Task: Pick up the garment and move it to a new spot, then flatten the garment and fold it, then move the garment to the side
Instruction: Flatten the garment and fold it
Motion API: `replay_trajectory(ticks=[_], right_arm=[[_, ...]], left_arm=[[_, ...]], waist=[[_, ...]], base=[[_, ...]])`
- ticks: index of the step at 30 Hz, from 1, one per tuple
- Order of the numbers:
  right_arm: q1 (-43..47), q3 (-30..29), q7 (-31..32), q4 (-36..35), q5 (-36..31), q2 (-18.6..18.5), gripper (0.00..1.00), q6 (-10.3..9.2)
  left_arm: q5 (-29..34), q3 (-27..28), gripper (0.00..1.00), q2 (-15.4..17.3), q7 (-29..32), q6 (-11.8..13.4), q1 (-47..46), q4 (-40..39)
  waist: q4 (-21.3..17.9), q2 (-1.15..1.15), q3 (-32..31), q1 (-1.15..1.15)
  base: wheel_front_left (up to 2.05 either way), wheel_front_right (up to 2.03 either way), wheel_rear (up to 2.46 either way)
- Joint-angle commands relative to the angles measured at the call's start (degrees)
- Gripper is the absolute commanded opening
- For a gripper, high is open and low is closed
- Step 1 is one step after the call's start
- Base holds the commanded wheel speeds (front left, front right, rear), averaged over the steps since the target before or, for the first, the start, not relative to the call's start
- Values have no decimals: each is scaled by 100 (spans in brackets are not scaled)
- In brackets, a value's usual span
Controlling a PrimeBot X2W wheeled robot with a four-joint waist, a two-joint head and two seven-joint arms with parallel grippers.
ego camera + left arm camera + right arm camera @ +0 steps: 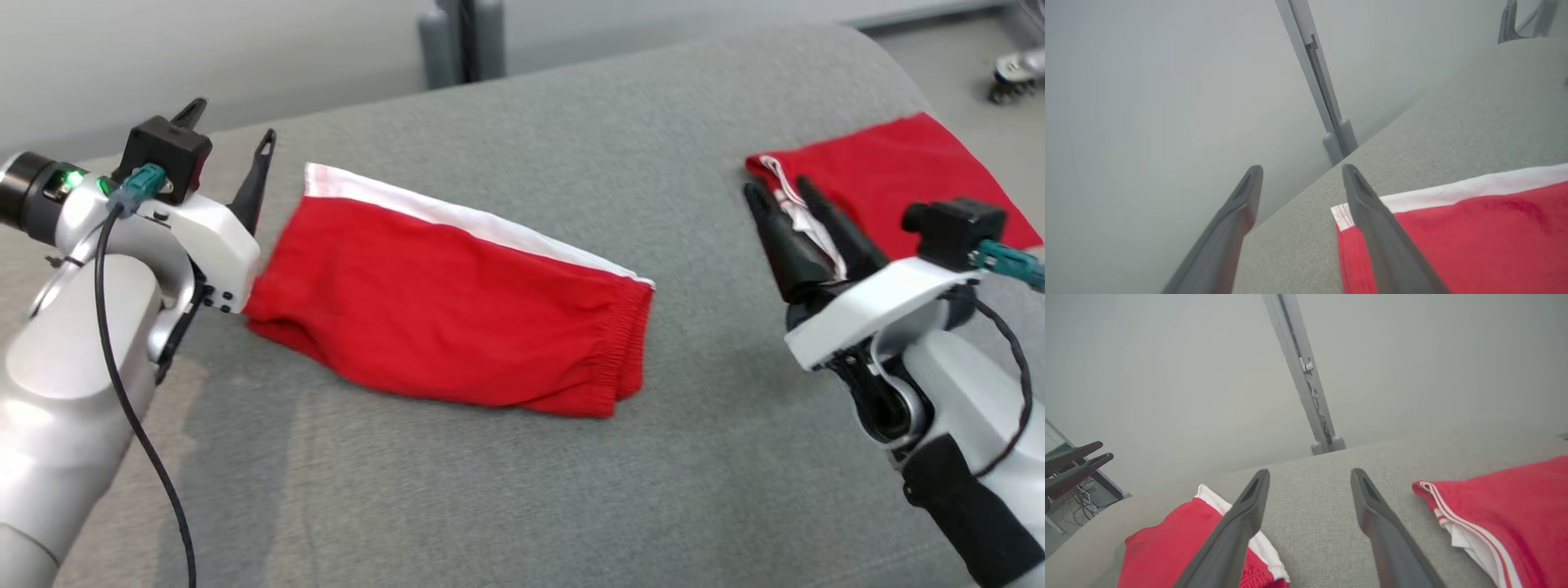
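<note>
Our left arm sits at the lower left of the head view with a black cable looping down it, and our right arm rises from the lower right. We see the left fingers spread wide and holding nothing, just beside the left end of the red shorts. In the left wrist view one finger crosses in front of the corner of their white band. The shorts lie folded in the middle of the grey surface, gathered waist toward our right. Our right fingers also stand wide and empty, between the shorts and a second red garment. That garment lies folded near the surface's far right edge, well apart from the shorts.
</note>
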Motion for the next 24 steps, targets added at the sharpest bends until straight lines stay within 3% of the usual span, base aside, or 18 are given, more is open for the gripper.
replay_trajectory(ticks=[1, 7, 14, 21, 24], right_arm=[[266, -243, -34, -84, -358, 15, 100, 2], [1181, -1628, -36, -777, -2193, 113, 100, 1], [2327, -3013, -26, -1687, -3689, 586, 100, 1], [3119, -3692, -27, -2277, -4569, 1117, 100, 1], [3318, -3827, -26, -2406, -4643, 1296, 100, 1]], left_arm=[[-79, 88, 100, -28, -141, 110, 140, -133], [-225, 330, 100, -49, -457, 545, 880, -979], [-113, 871, 100, -20, -510, 1079, 2155, -2459], [442, 1845, 100, -344, -508, 1329, 3618, -3605], [789, 2381, 100, -617, -509, 1267, 4214, -3899]], waist=[[323, 0, -306, 0], [844, 0, -598, 0], [1370, 0, -833, 0], [1665, 0, -916, 0], [1734, 0, -905, 0]], base=[[0, 0, 0], [0, 0, 0], [0, 0, 0], [0, 0, 0], [0, 0, 0]])
